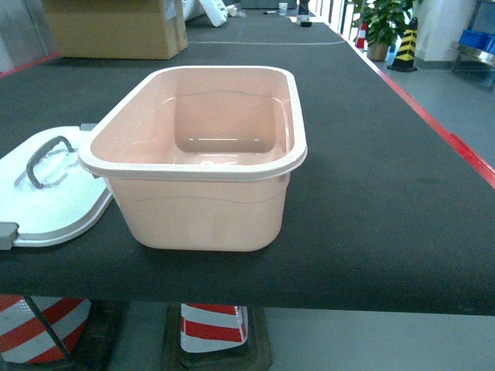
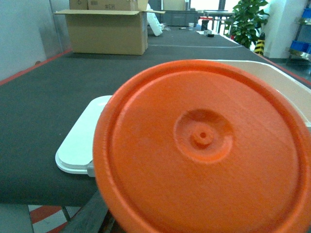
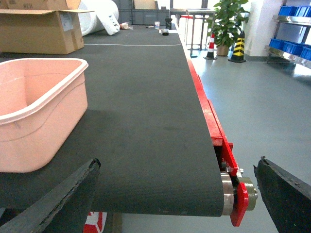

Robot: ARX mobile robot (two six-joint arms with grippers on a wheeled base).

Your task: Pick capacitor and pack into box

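A large round orange capacitor (image 2: 204, 160) fills the left wrist view, end-on and close to the camera, hanging at the near edge of the belt. My left gripper is shut on it; only a dark finger (image 2: 93, 216) shows at its lower left. The box (image 1: 197, 209) is a pale peach-pink tub standing open and empty in the middle of the head view, its rim (image 2: 286, 82) just behind the capacitor. Its white lid (image 1: 58, 193) with a grey handle lies flat to the left. My right gripper (image 3: 177, 194) is open, off the belt's near right corner, right of the box (image 3: 34, 121). Neither gripper shows in the head view.
The black belt (image 1: 371, 154) runs away from me with a red edge (image 1: 441, 131) on the right and a metal roller end (image 3: 233, 191) at the near corner. A brown cardboard carton (image 1: 116, 27) stands far back left. Striped cones (image 1: 213, 325) stand under the belt.
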